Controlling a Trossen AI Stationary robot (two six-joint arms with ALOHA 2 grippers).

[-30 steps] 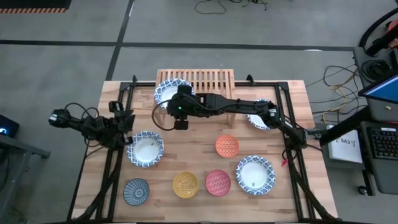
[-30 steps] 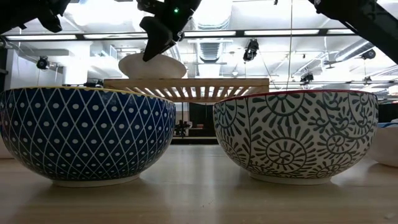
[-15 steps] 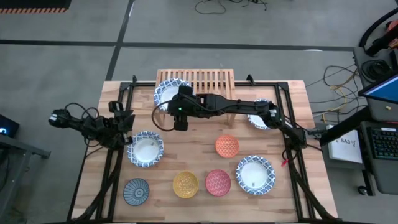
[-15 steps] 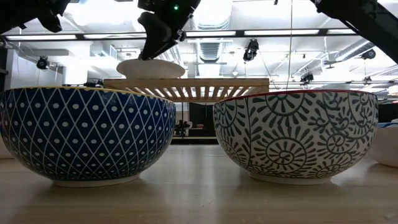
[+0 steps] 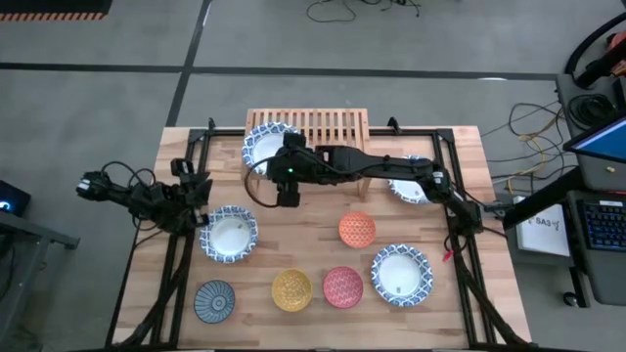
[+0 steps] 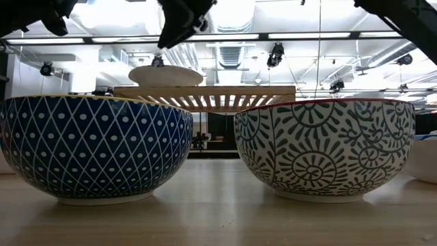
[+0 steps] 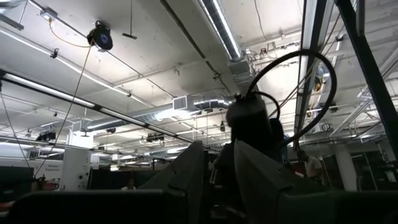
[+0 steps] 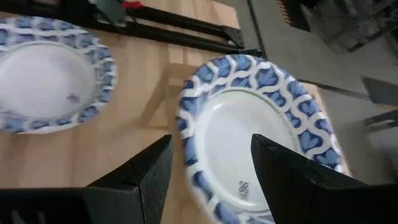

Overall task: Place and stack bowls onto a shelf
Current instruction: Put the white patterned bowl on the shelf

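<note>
A wide white bowl with a blue patterned rim (image 5: 269,145) sits on the left end of the shelf (image 5: 323,129), the light-wood slatted rack at the far side of the table (image 5: 460,147). In the low view it rests on the bars, with the right gripper (image 8: 208,162) above it and clear of it. In the right wrist view we see that gripper's fingers (image 8: 146,171) spread wide over the near rim, holding nothing, so we judge the first placement finished and the step in hand to be the release and lift away. Seven bowls are not yet shelved: another blue-rimmed bowl (image 5: 229,233) near the left gripper (image 5: 201,210), one (image 5: 401,274) toward the front right, one (image 5: 406,186) partly under the right arm, and the orange (image 5: 357,229), red (image 5: 342,286), yellow (image 5: 291,289) and grey-blue (image 5: 214,300) small bowls. Next, we think, the right arm must rise clear without catching the rim, then reach for another wide bowl to set into the first. The left gripper waits at the table's left edge; its fingers stand slightly open. A small mark shows inside the shelved bowl, but we cannot read it.
</note>
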